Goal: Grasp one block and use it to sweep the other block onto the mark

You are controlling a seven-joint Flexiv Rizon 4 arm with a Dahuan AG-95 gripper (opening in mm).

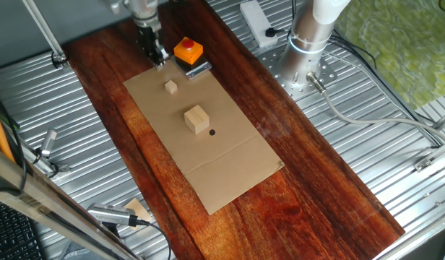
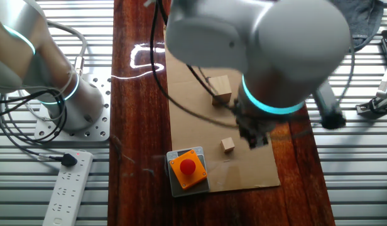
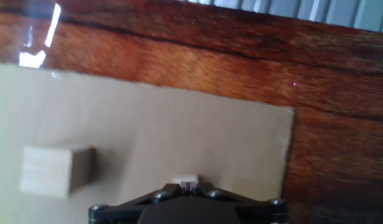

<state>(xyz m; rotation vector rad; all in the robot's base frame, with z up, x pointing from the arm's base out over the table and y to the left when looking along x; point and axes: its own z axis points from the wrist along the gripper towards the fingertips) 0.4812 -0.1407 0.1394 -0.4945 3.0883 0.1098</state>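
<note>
- Brown cardboard point(image 1: 230, 170) is lying flat on a dark red wooden counter point(image 1: 316, 188), and all the task's things are sitting on it.
- The claw point(image 1: 158, 55) is hovering over the far edge of the cardboard, just beside an orange box point(image 1: 188, 50) with a red button.
- The claw is closed, and nothing is seen held in it.
- The small pale cube point(image 1: 170, 87) is sitting on the cardboard near the claw, apart from it.
- The larger tan block point(image 1: 196, 119) is resting farther from the claw, beyond the cube.
- The black dot point(image 1: 212, 132) is lying just beside the larger block, on the side away from the claw.
</note>
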